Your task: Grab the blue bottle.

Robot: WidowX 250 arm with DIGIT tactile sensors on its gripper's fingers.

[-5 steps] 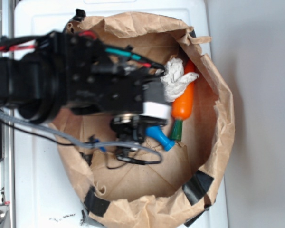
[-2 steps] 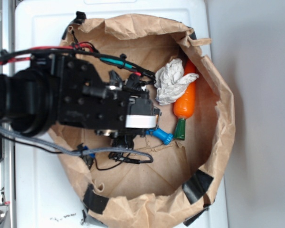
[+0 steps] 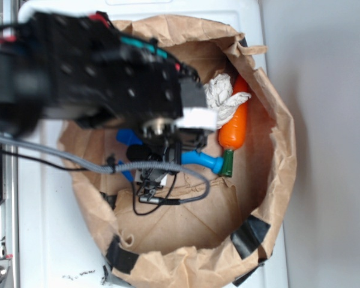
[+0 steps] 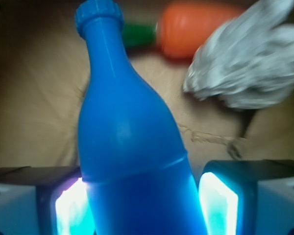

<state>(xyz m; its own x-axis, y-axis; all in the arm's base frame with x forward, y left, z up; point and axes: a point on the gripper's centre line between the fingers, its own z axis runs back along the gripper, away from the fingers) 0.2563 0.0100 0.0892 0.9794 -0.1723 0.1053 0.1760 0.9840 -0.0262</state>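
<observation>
Status: grasp phase, close to complete. In the wrist view I see the blue bottle point(image 4: 130, 142) sitting between the two pads point(image 4: 71, 208) of the gripper point(image 4: 142, 205), its body filling the gap and its cap end pointing away from the camera. Both pads glow blue along their inner faces, and the bottle's sides meet them with no visible gap. I judge the tool clenched on the bottle's lower body.

In the exterior view the bottle point(image 3: 205, 161) lies inside the brown paper bag point(image 3: 276, 180), its neck and cap protruding from beneath the gripper point(image 3: 168, 147) toward the orange carrot toy point(image 3: 235, 129). The cap end sits just beside the carrot's green tip. A crumpled white cloth point(image 3: 221, 96) lies near the carrot's wide end, apart from the bottle.

Done: approach, alignment and closure on the bottle. I cannot tell whether the bottle rests on the bag floor or is raised.

Remaining, by my estimate: confirm the hold by raising the bottle clear of the bag floor. The smooth plastic body could slip if grip is light.
</observation>
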